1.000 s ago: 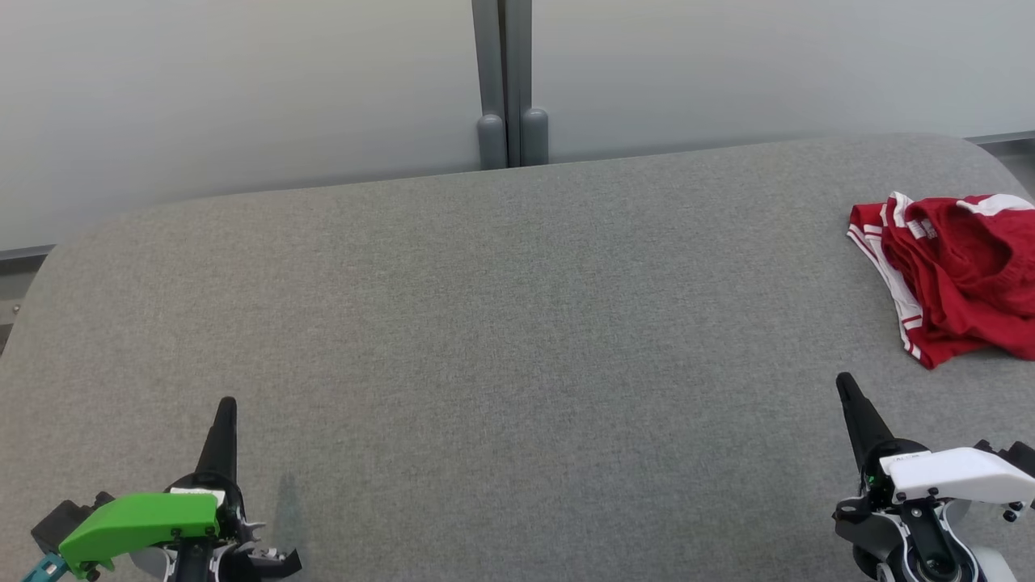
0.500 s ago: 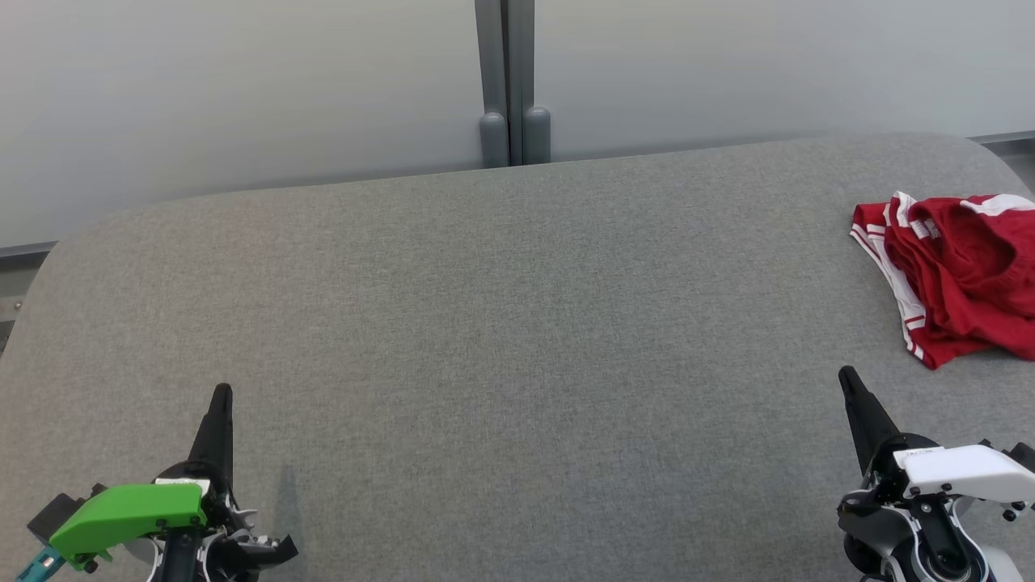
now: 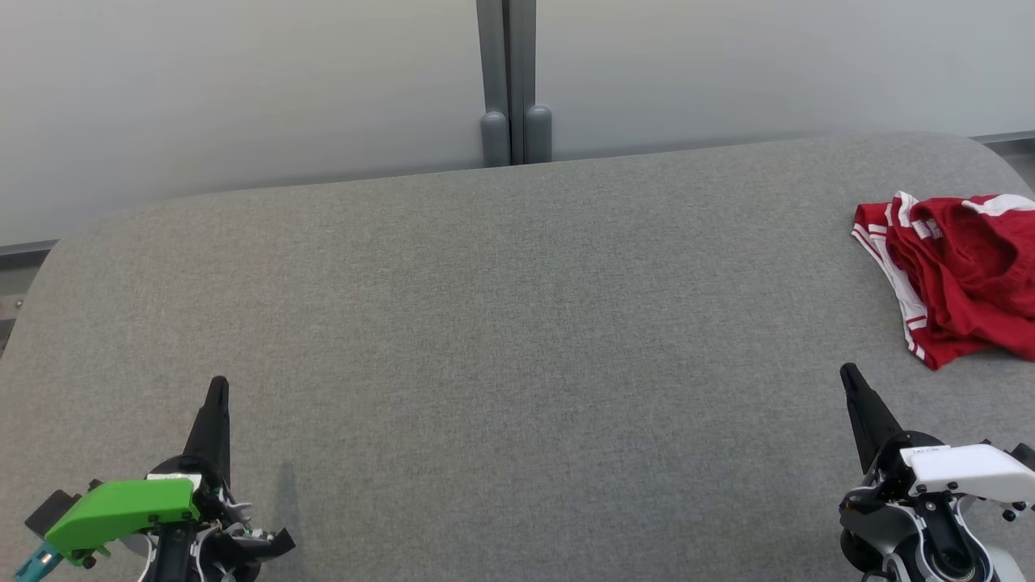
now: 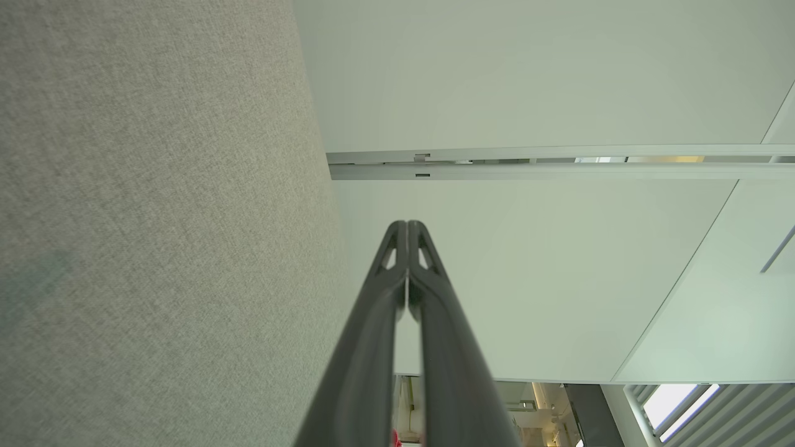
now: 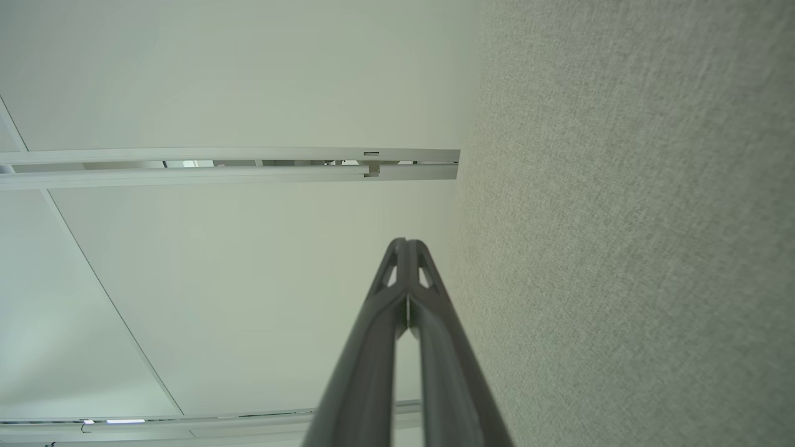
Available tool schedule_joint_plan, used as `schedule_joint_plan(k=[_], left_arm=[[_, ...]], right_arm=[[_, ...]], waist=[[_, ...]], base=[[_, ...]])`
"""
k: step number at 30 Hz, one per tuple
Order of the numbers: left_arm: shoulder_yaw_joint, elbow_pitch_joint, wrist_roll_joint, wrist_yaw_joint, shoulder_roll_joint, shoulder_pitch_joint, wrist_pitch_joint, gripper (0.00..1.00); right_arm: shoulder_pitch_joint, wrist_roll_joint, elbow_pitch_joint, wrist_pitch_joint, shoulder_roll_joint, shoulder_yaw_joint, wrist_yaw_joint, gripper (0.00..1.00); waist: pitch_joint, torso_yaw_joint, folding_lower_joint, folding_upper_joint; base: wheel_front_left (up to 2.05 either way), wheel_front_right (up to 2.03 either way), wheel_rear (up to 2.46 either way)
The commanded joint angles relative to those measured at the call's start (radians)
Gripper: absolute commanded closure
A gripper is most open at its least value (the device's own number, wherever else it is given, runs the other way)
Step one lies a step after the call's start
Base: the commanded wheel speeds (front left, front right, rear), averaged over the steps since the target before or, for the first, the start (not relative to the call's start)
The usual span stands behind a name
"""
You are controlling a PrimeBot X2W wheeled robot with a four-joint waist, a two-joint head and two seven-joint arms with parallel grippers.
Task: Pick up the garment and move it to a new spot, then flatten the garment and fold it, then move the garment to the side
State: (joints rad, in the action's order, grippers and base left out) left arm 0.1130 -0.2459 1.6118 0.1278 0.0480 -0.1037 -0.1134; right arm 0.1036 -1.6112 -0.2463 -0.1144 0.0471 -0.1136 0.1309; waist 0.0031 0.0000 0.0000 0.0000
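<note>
The right pincer (image 3: pixel 849 376) is clenched on nothing. Its two long dark fingers press together into one tapering spike above the bench (image 3: pixel 517 323). The garment (image 3: pixel 962 275) lies beyond that tip and to its right, near it but apart, at the bench's right edge, partly cut off by the head view's border. It is a crumpled red heap of soft cloth with white stripes along its hems. The left pincer (image 3: pixel 217 386), also clenched and empty, sits at the opposite lower corner, well apart from the garment. The bench is covered in grey woven fabric, finely grained, and has rounded corners. Behind it stand smooth pale panels (image 3: pixel 242 97) joined by a grey post (image 3: pixel 509 73).
</note>
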Motion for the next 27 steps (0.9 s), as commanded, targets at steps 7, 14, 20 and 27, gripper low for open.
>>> schedule_joint_plan(k=[7, 14, 20, 27], left_arm=[[0.003, 0.002, 0.002, 0.006, 0.006, -0.011, -0.004, 1.0], [0.003, 0.002, 0.002, 0.006, 0.006, -0.011, -0.004, 1.0], [0.003, 0.002, 0.002, 0.006, 0.006, -0.011, -0.004, 1.0], [0.004, 0.002, 0.002, 0.006, 0.006, -0.011, -0.004, 1.0]], right_arm=[[0.009, -0.003, 0.005, -0.003, 0.006, -0.002, 0.0, 1.0], [0.009, -0.003, 0.004, -0.003, 0.006, -0.002, 0.0, 1.0], [0.009, -0.003, 0.004, -0.003, 0.006, -0.002, 0.0, 1.0], [0.009, -0.003, 0.004, -0.003, 0.006, -0.002, 0.0, 1.0]], waist=[[0.0, 0.0, 0.0, 0.0], [0.0, 0.0, 0.0, 0.0], [0.0, 0.0, 0.0, 0.0], [0.0, 0.0, 0.0, 0.0]], base=[[0.0, 0.0, 0.0], [0.0, 0.0, 0.0], [0.0, 0.0, 0.0], [0.0, 0.0, 0.0]])
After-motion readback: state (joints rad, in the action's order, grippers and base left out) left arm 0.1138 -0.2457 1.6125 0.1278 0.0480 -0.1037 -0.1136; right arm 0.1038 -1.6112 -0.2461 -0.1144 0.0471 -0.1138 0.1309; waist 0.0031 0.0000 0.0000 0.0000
